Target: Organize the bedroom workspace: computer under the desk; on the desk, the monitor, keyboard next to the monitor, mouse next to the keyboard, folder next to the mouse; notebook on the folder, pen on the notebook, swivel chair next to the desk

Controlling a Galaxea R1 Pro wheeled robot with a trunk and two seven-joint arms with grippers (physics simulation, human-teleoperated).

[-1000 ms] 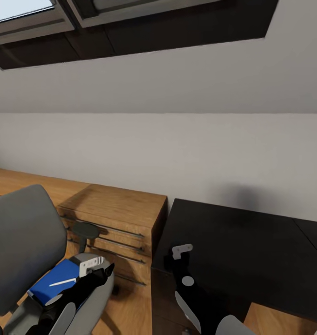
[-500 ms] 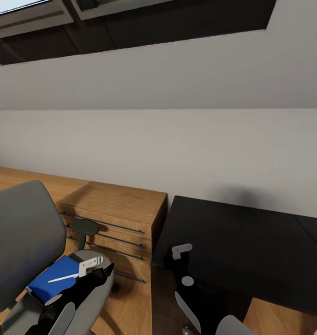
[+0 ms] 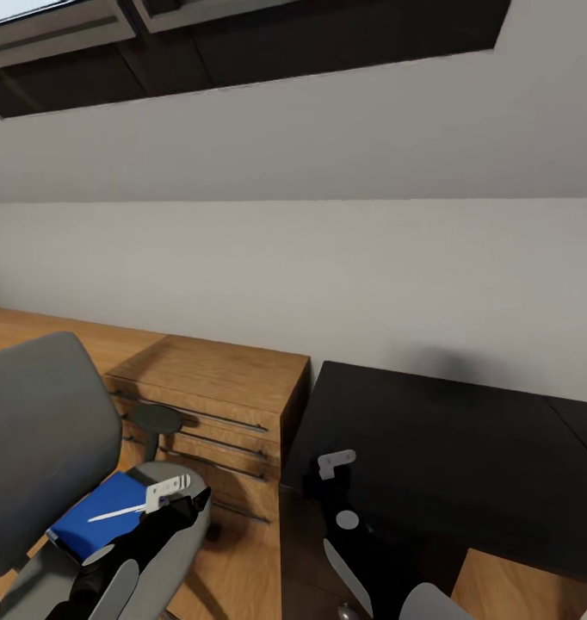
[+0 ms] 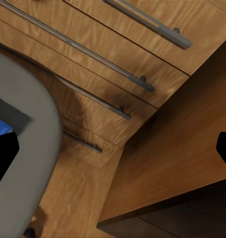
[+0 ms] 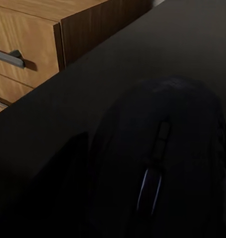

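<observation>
The grey swivel chair (image 3: 35,439) stands at the left. On its seat lies the blue folder (image 3: 95,521) with the white pen (image 3: 117,514) across it. My left gripper (image 3: 196,499) hangs just off the seat's near edge, open, with its black fingertips (image 4: 4,158) far apart and nothing between them. Over the left front corner of the black desk (image 3: 466,448) sits my right gripper (image 3: 328,491). The right wrist view has the black mouse (image 5: 162,148) very close, held between the fingers just above the desk top (image 5: 68,99).
A light wooden drawer cabinet (image 3: 212,396) with long metal handles (image 4: 93,57) stands between the chair and the desk, tight against the desk's left end. A grey wall rises behind, with dark window frames (image 3: 242,52) above. Wooden floor (image 4: 167,168) lies below my left gripper.
The whole picture has shifted slightly, so the head camera moved. Both arms, the chair, the folder and the pen keep their places relative to each other.
</observation>
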